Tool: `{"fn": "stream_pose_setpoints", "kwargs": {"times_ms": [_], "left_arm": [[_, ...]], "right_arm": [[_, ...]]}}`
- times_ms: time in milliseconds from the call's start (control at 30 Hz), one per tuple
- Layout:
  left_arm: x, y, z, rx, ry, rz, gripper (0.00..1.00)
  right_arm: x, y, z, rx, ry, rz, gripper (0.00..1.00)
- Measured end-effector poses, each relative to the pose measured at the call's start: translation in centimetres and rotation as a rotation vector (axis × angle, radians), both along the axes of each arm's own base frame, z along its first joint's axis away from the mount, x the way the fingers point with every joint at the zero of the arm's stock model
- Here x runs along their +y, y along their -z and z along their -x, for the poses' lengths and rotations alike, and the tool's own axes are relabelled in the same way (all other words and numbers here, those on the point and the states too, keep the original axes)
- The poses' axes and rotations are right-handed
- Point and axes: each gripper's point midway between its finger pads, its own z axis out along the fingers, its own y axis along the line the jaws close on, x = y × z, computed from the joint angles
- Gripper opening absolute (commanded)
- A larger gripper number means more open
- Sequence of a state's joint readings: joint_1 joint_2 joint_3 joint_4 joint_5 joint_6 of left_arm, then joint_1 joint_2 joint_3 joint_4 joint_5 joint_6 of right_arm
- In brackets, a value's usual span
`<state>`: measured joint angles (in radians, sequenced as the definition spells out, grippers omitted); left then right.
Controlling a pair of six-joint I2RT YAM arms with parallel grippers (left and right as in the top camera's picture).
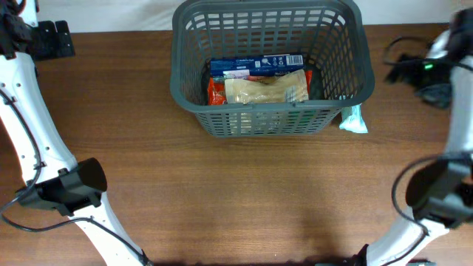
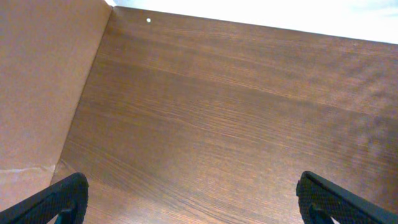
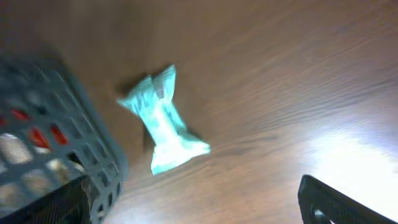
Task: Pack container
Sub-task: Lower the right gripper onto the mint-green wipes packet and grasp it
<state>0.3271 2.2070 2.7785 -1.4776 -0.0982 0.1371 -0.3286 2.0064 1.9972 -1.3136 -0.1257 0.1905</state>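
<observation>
The dark grey slotted basket stands at the far middle of the table. Inside it lie a blue box, a red packet and a beige packet. A small teal packet lies on the table just outside the basket's near right corner. It also shows in the right wrist view, beside the basket's corner. My right gripper is open and empty, hovering near the teal packet, and shows far right in the overhead view. My left gripper is open and empty over bare wood at the far left.
The wooden table stretches in front of the basket. A brown wall panel stands to the left in the left wrist view. Both arm bases sit at the near edge.
</observation>
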Motion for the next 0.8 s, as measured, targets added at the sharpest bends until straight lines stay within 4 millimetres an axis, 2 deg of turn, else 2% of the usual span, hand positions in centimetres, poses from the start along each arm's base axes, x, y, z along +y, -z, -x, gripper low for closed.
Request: {"fn": "stream_pose_setpoints", "kwargs": {"times_ms": [167, 467, 600, 667, 800], "left_arm": [[0.0, 0.0, 0.0, 0.000, 0.000, 0.000, 0.99], [0.0, 0.0, 0.0, 0.000, 0.000, 0.000, 0.99], [0.0, 0.0, 0.0, 0.000, 0.000, 0.000, 0.99], [0.0, 0.0, 0.0, 0.000, 0.000, 0.000, 0.99], [0.0, 0.0, 0.0, 0.000, 0.000, 0.000, 0.99]], "right_arm": [[2.4, 4.8, -1.2, 0.088, -0.077, -0.046, 0.99], [4.1, 12.0, -1.2, 0.233, -0.163, -0.124, 0.96], [4.9, 14.0, -1.4, 0.263, -0.190, -0.131, 0.93], [5.5, 14.4, -1.6, 0.267, -0.203, -0.130, 0.93], [6.1, 14.6, -2.1, 0.252, -0.222, -0.121, 0.84]]}}
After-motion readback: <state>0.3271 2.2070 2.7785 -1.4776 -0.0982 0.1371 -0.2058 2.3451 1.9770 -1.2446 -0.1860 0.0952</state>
